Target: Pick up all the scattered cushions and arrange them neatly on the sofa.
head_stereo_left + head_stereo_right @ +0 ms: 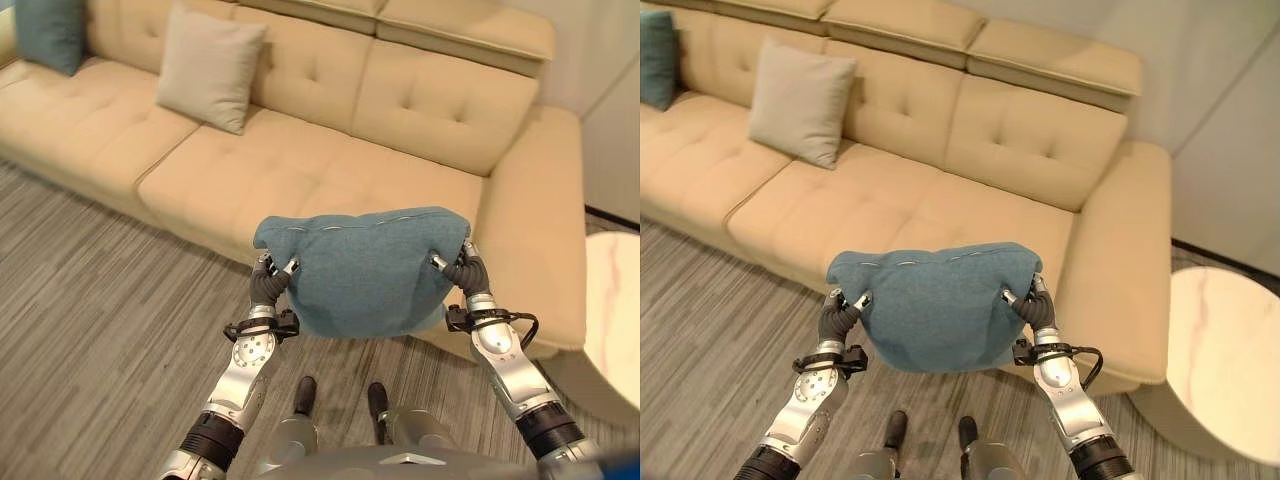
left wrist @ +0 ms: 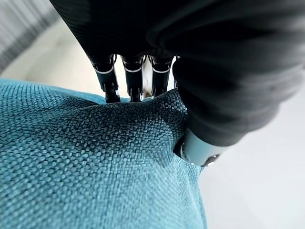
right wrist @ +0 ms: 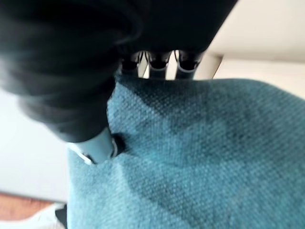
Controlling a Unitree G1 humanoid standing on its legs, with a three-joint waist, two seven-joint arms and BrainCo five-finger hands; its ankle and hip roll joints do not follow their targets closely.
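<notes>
Left eye view: nearest, the left hand and right hand each pinch an upper corner of a teal cushion, fingers and thumb curled into the fabric (both wrist views confirm this), likely so it hangs level for placing. It is held in the air before the beige sofa, over its near right seat. Farther left, a beige cushion and another teal cushion already lean against the backrest.
</notes>
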